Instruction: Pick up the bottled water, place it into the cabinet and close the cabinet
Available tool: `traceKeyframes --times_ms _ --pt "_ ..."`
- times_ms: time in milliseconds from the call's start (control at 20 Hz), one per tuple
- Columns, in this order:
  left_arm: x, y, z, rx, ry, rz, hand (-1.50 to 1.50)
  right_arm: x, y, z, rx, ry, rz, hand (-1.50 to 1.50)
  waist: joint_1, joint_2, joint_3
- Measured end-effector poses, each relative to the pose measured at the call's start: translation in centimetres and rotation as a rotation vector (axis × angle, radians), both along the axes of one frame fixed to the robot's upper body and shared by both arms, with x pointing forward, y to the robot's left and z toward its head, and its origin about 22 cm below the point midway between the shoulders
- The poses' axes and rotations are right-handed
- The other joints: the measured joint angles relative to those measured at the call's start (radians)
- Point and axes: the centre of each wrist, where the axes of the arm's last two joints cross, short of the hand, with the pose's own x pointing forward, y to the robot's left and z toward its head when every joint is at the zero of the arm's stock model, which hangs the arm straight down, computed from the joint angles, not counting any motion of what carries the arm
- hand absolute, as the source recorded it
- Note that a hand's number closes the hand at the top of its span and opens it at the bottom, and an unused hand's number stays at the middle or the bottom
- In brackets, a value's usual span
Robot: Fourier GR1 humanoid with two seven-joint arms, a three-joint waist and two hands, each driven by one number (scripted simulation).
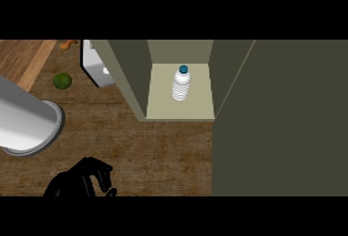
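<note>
Olive cabinet stands open, its door swung out at the right. The bottled water stands upright inside on the pale shelf floor. Low over the wooden table, the left hand hangs relaxed and holds nothing.

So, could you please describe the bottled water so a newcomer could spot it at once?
Find the olive-green cabinet standing open at the middle of the view. On its pale floor stands the bottled water, upright and alone. Its white ribbed body and blue cap set it apart from the round green fruit on the counter to the left.
</note>
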Motion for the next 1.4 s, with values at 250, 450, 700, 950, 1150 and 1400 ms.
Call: traceKeyframes --times_ms 250,450,700,950,1150,1400 --pt "-0.7 2.7 1.5 -0.016 -0.015 0.019 -1.50 0.4 0.9 -0.2 0.029 -0.013 0.060 1.50 0.004 -0.004 -0.002" --pt "-1.1 4.7 2.5 -0.002 -0.028 0.051 -1.50 0.9 1.8 -0.5 0.040 0.005 0.123 1.50 0.012 -0.006 -0.005" --pt "-1.6 6.7 3.4 0.014 -0.027 0.063 -1.50 2.0 3.1 -0.6 0.044 0.007 0.212 1.50 0.026 -0.010 -0.008" --pt "-2.4 7.8 3.9 0.006 -0.012 0.061 -1.50 3.4 4.5 -0.4 0.023 0.000 0.304 1.50 0.037 -0.015 -0.012" --pt "-2.7 8.7 4.4 0.000 -0.005 0.065 -1.50 4.5 5.7 -0.1 0.000 -0.009 0.380 1.50 0.045 -0.020 -0.015" --pt "-3.3 9.9 4.6 0.004 0.014 0.066 -1.50 5.8 7.2 0.3 -0.038 -0.014 0.441 1.50 0.052 -0.026 -0.019"
